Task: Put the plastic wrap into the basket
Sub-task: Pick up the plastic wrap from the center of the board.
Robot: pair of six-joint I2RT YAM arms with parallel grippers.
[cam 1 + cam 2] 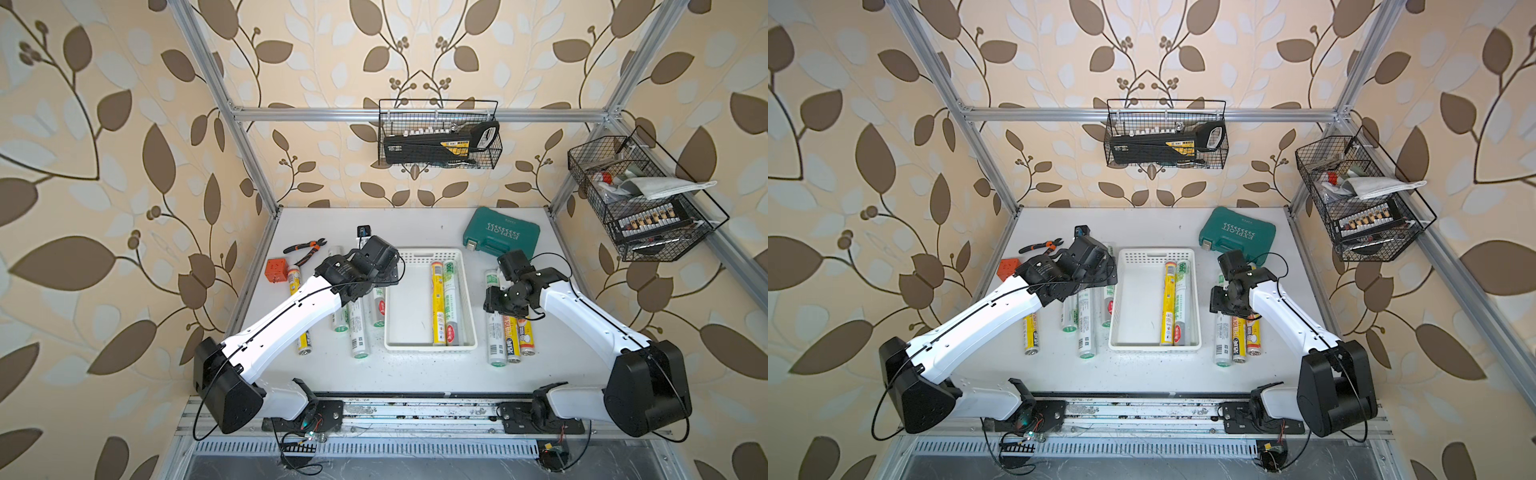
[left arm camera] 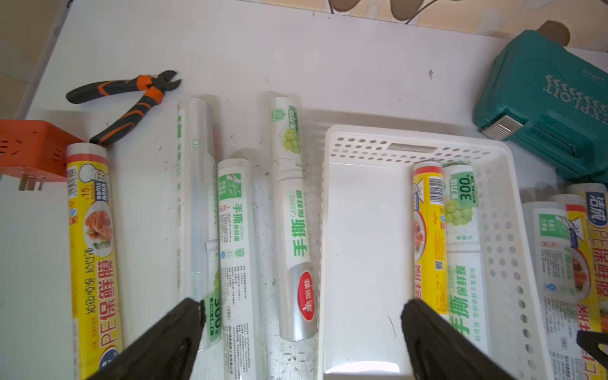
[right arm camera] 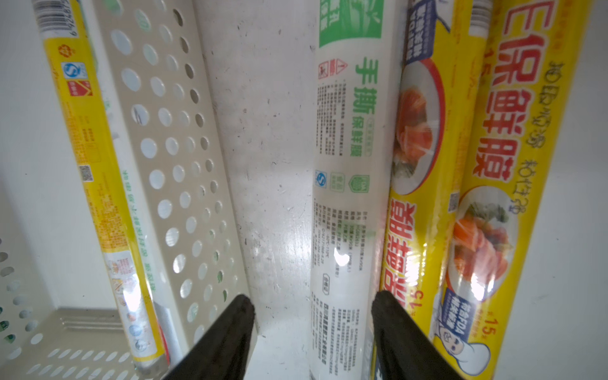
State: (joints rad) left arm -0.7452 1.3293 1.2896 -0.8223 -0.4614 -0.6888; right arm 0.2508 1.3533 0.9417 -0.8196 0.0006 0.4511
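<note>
two rolls (image 1: 437,303) sit in basket (image 1: 432,254) at its 3 o'clock wall, rest on worktop (image 1: 415,374) beside it; left gripper (image 2: 302,309) wide apart, empty; right gripper (image 3: 312,309) apart astride white roll (image 3: 345,164), we may snag touching yellow roll (image 3: 424,204)

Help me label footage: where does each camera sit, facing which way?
Top views: high in front, looking down at the table; both arms show.
Left wrist: above rolls and basket, looking down; open left gripper shows.
Right wrist: low, looking along the basket wall; open right gripper shows.
Shared: both wrists see the basket's yellow roll.
</note>
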